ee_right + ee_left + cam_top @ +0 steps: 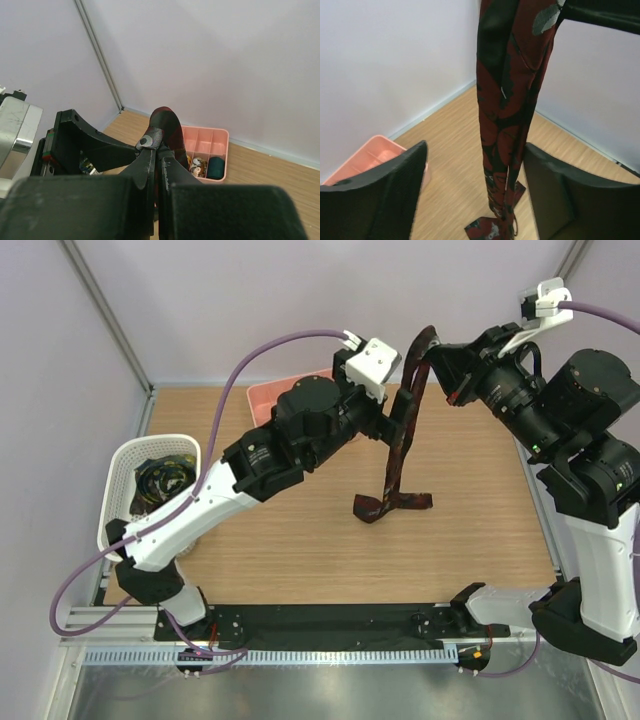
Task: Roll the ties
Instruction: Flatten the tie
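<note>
A dark tie with red print (400,455) hangs folded from my right gripper (432,350), its pointed ends resting on the table (392,505). In the right wrist view that gripper (159,150) is shut on the tie's fold (167,122), which bulges above the fingertips. My left gripper (405,410) stands open around the hanging part. In the left wrist view the tie (505,100) drops between the two fingers (540,170), closer to the right one; the left gripper (475,150) does not pinch it.
A pink divided tray (275,395) stands at the back behind the left arm; it (222,132) holds rolled ties (198,165). A white mesh basket (150,447) at the left edge holds more ties (165,480). Walls close in on three sides.
</note>
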Controlling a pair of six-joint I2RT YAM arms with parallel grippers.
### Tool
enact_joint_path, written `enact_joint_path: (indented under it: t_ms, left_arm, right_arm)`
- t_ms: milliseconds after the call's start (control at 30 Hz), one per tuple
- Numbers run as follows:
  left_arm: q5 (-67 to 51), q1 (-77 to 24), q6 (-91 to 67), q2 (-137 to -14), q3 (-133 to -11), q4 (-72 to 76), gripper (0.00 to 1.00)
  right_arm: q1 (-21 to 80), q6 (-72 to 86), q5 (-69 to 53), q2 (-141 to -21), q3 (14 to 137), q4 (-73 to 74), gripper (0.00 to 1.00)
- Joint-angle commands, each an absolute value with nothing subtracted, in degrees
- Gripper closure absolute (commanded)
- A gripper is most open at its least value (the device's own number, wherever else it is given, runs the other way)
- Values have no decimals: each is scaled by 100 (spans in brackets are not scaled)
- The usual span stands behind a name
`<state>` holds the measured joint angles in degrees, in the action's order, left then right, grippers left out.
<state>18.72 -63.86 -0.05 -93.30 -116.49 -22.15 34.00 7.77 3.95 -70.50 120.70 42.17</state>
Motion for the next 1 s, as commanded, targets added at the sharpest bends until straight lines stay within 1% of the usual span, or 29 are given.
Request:
enact_joint_path:
  t_ms: [0,33,67,367,500,833,967]
  left_arm:
    - [2284,-6381,123,-8992,-11462,-1600,28]
    - [2294,-6381,140,-8913,-11444,-1504,31]
    - [2311,-6372,149,-8912,-11443,-1486,32]
    - [2075,-6381,62,-8710,-11443,-1459,23]
    - [1925,-6381,18,-8631,-11434,-1450,22]
    - [1784,-6381,26,-8938,-11707,-1459,22]
    - [2021,-6381,114,-9166,-11882,-1459,25]
  right_arm:
    - [3393,800,378,-6970,12050,4061,99]
    - [3393,809,352,-6978,12041,4052,99]
    - [3401,817,334,-6979,12041,4043,99]
    - [3393,809,369,-7005,11980,4061,99]
    - [3401,773,404,-6996,11962,4087,99]
    - [3393,817,334,-7022,11927,4113,99]
    - [3401,826,299,-7005,11927,4122,99]
